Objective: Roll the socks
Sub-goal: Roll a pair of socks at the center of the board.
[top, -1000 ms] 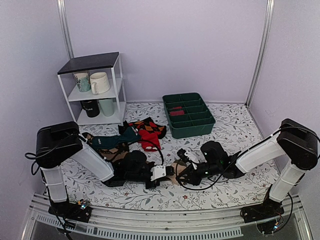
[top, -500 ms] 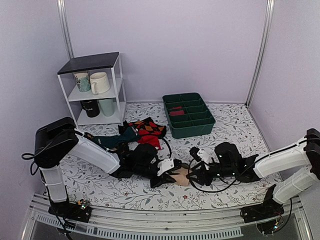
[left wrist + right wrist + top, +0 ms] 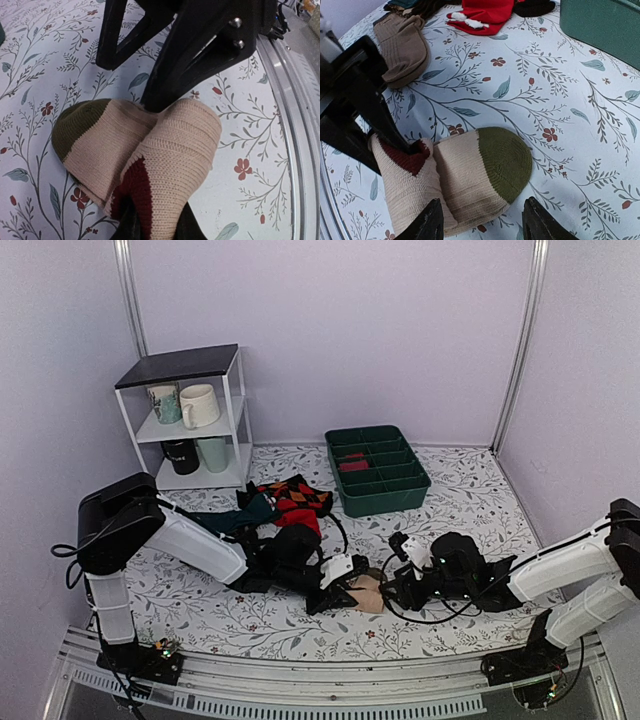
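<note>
Left hand (image 3: pixel 157 227) pinches the soft, light rolled socks (image 3: pixel 150 150) on the counter (image 3: pixel 240 200) at their maroon end, right hand (image 3: pixel 482 222) spread empty beside them; grip the thick fold, since knit likely springs loose.

Left gripper (image 3: pixel 157 227) clamped, right gripper (image 3: pixel 482 222) spread; arms stretched low

The socks (image 3: pixel 150 150) hide only the tips of the left pincer (image 3: pixel 154 226)
</note>
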You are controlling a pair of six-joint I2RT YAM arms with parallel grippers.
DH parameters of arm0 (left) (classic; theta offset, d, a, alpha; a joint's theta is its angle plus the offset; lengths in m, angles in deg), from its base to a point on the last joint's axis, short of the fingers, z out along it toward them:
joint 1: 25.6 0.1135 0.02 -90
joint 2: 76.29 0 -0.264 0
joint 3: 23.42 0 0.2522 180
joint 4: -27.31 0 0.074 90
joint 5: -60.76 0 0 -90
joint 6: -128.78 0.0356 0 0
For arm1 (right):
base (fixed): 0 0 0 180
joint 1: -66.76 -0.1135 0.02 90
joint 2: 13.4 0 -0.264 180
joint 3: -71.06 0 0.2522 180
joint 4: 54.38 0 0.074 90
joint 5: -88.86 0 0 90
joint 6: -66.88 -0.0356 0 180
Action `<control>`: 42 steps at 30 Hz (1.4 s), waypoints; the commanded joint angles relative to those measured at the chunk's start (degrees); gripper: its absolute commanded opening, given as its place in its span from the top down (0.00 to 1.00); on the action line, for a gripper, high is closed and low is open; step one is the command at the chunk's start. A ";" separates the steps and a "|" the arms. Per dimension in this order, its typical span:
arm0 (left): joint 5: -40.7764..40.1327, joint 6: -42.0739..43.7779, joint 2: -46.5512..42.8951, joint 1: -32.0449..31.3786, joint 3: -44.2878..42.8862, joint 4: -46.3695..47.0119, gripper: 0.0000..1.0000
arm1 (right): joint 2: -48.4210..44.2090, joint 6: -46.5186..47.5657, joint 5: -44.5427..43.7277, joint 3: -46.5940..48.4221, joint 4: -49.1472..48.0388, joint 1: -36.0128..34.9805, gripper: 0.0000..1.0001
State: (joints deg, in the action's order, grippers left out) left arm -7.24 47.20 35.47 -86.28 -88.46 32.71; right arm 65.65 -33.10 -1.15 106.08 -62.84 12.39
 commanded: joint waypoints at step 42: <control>-8.03 -10.32 4.45 -0.35 4.62 -21.15 1.00 | 15.90 3.04 11.81 16.25 2.24 7.30 0.60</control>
State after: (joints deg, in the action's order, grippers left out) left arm -14.49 38.72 33.15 -86.39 -86.78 31.57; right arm 87.39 -31.77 11.44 124.72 -58.01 19.01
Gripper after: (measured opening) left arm 0.125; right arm 0.316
